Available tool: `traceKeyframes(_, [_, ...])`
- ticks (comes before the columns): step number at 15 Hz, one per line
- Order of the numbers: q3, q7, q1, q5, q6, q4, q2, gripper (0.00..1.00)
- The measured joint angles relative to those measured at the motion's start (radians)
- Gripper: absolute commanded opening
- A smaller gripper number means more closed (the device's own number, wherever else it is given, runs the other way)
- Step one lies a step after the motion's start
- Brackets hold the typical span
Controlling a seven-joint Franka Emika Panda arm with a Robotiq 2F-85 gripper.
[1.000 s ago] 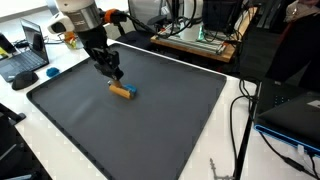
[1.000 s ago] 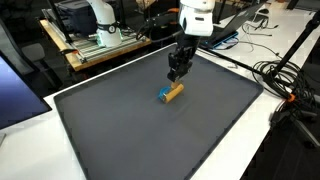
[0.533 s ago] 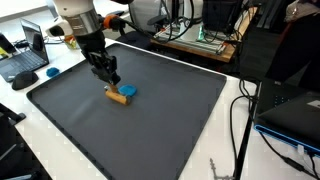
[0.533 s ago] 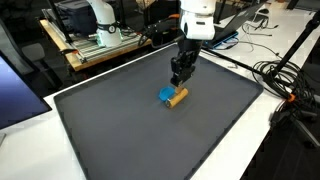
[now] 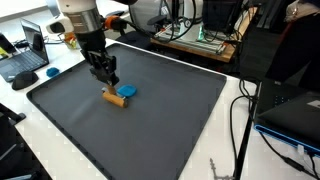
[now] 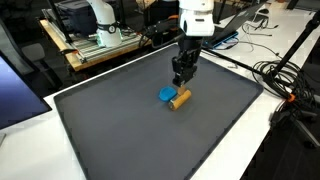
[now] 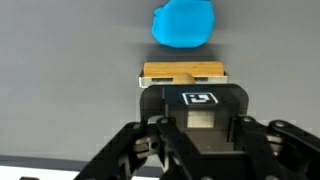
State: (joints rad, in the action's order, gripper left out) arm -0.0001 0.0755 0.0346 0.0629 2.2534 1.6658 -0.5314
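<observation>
In an exterior view, a white tabletop (image 6: 40, 118) carries a broad dark mat (image 6: 130, 130), and everything of interest lies on the far half of that mat. Furthest left is a small blue lump (image 6: 166, 95). Just right of it, and seemingly touching it, a short wooden roller (image 6: 180, 99) lies flat. Directly behind the roller, on its far side, the arm reaches down and its fingers (image 6: 180, 80) hold its raised handle. Right of the mat, loose cables (image 6: 290, 80) trail over the tabletop.

The wrist view gives the relation most clearly. The fingers (image 7: 160, 110) come in from the bottom of the picture. The wooden roller (image 7: 183, 73) lies straight ahead of their tips, and the blue lump (image 7: 183, 24) sits beyond it on the same line. The roller's long axis runs left to right across that picture, square to the line along which the fingers point. They therefore face its long side, not an end.

The roller sits very close to the tips. Its handle is caught between the fingers. They are partly spread.

The opposite exterior view agrees, with the fingers (image 5: 111, 80) just beside the roller (image 5: 118, 98) and the lump (image 5: 128, 91).
</observation>
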Motion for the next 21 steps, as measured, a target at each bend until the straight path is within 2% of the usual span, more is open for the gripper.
traceKeyframes(6, [0.0, 0.0, -0.005, 0.003, 0.055, 0.12, 0.108, 0.21])
traceKeyframes(9, [0.001, 0.0, -0.007, 0.003, 0.042, 0.162, 0.15, 0.21])
traceKeyframes(21, [0.0, 0.0, -0.01, 0.003, -0.066, 0.186, 0.143, 0.21])
